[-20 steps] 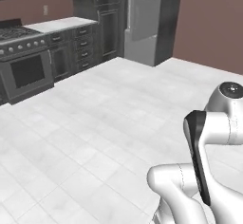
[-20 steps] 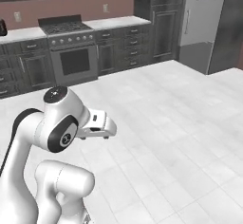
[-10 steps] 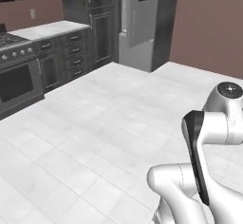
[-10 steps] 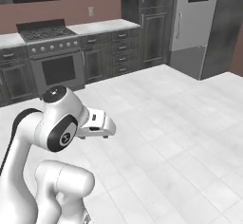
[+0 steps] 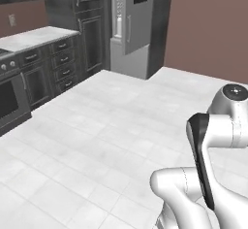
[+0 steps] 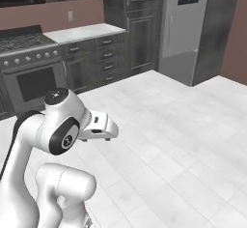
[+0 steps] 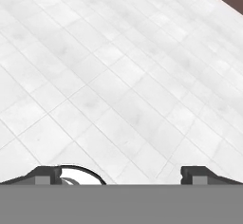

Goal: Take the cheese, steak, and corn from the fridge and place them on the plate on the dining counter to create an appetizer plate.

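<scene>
Nearest: the white two-finger gripper [image 7: 121,173] points down at bare white floor tiles [image 7: 118,76], jaws spread wide, nothing between them. The arm is folded close above its base.

Beyond, open tiled floor runs to a row of dark wood-grain cabinets [image 6: 103,58] under a pale marble worktop [image 5: 31,38], with a steel range [image 6: 29,72] alongside.

Farthest: the tall grey steel-fronted fridge [image 6: 185,29] stands against the back wall, well apart from the robot; its door looks slightly ajar in the left base view.

Judgement: task barely begun. Fridge not reached. Cheese, steak and corn are presumably inside, unseen. All three transfers remain.
</scene>
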